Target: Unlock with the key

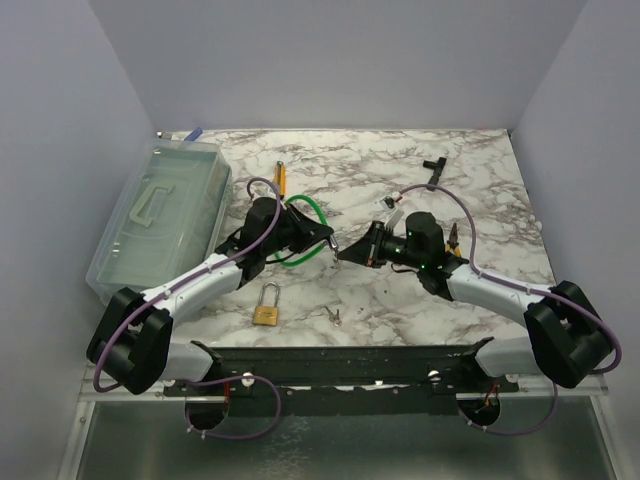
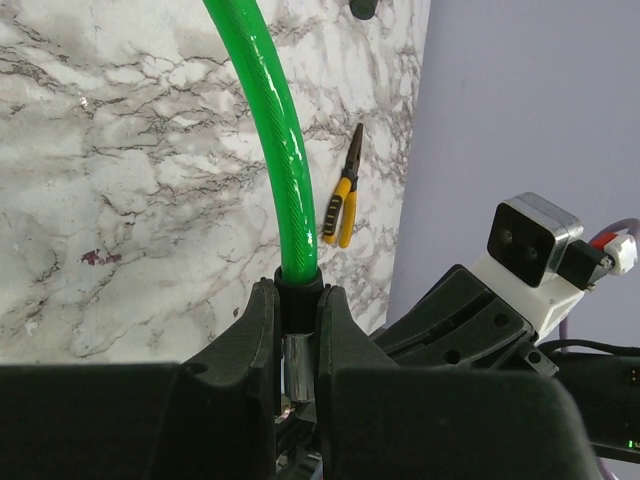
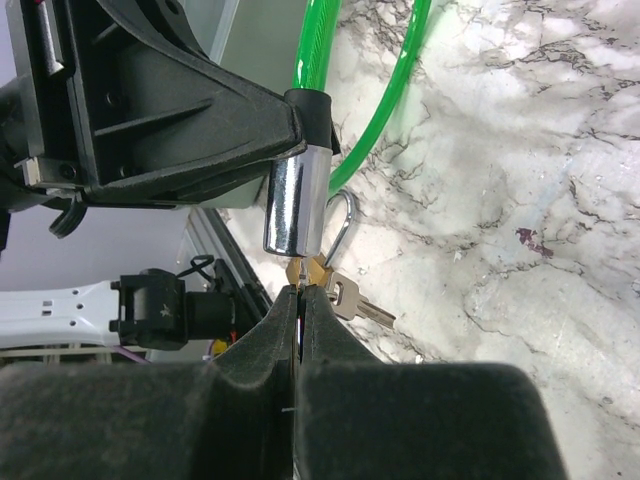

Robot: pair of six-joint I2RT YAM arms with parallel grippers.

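**NO LEGIBLE MARKINGS IN ANY VIEW**

You get no text, brand, number or sign you can read here.
- Brass padlock [image 1: 265, 316], overhead view: face too small to make out.
- Green cable lock [image 3: 293, 205], right wrist view: steel barrel shows glare only.
- The key [image 3: 306, 271] at the barrel's mouth: head mostly hidden.
- Yellow-handled pliers [image 2: 340, 205], left wrist view: grips too blurred for you to pick out any lettering.

2 arms of 1 build: the left arm [image 1: 190, 285] at lower left and the right arm [image 1: 490, 290] at lower right, each with white link shells and bulky black joints. A purple cable [image 1: 230, 437] loops from each base. Matte black fingers [image 2: 240, 360] fill the bottom of both wrist views.
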